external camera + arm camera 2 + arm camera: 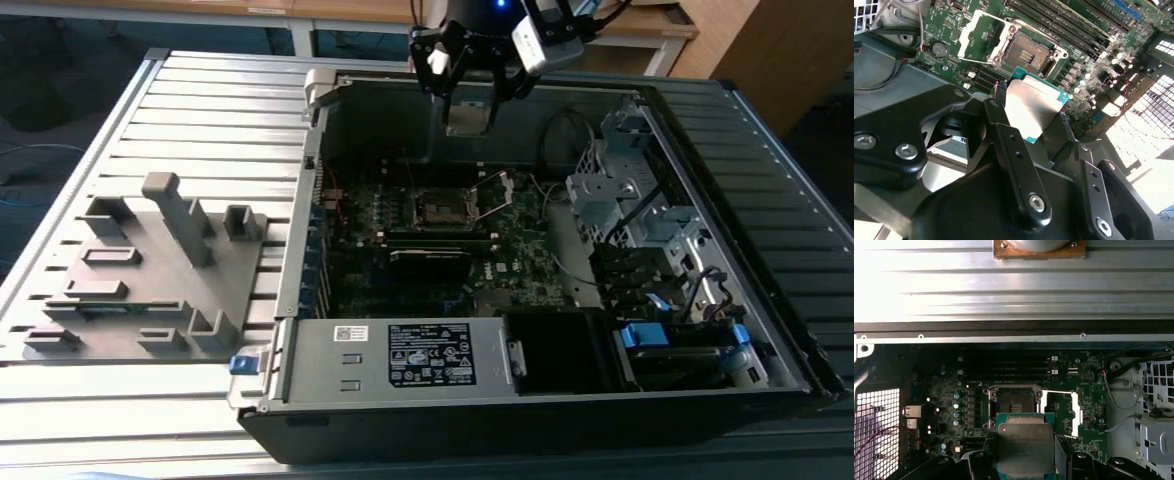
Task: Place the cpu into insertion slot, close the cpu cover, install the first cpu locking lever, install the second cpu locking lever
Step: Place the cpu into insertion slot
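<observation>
A black metal gripper [1030, 111] clamps a small flat square cpu [1036, 102] with a dull silver top and a green edge, one finger [999, 120] on each of two opposite sides. Just past the chip, the dark square insertion slot [1029, 51] on the green motherboard [944, 20] lies uncovered. The thin silvery cpu cover [979, 32] is swung open beside the slot. Long black memory slots [1064, 20] run along the slot's other side.
</observation>
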`<state>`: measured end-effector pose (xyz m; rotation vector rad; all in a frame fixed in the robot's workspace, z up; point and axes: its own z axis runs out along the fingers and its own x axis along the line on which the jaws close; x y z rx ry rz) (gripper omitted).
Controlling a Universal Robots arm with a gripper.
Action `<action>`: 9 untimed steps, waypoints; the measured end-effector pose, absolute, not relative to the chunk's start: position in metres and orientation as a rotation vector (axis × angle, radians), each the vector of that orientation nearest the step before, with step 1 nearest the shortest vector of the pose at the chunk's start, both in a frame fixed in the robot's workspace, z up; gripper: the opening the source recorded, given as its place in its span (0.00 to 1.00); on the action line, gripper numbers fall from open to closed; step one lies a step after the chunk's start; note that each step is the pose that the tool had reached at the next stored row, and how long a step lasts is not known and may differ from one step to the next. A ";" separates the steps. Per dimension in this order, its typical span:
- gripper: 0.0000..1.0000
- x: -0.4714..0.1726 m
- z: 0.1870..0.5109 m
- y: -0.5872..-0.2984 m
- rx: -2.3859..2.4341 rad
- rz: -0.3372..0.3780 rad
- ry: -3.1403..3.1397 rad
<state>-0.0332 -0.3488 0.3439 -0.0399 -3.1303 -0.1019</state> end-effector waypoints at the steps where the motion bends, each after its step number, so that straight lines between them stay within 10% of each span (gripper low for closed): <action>1: 0.54 -0.033 0.343 -0.349 -0.040 -0.102 -3.131; 9: 0.54 -0.033 0.342 -0.349 -0.040 -0.099 -3.131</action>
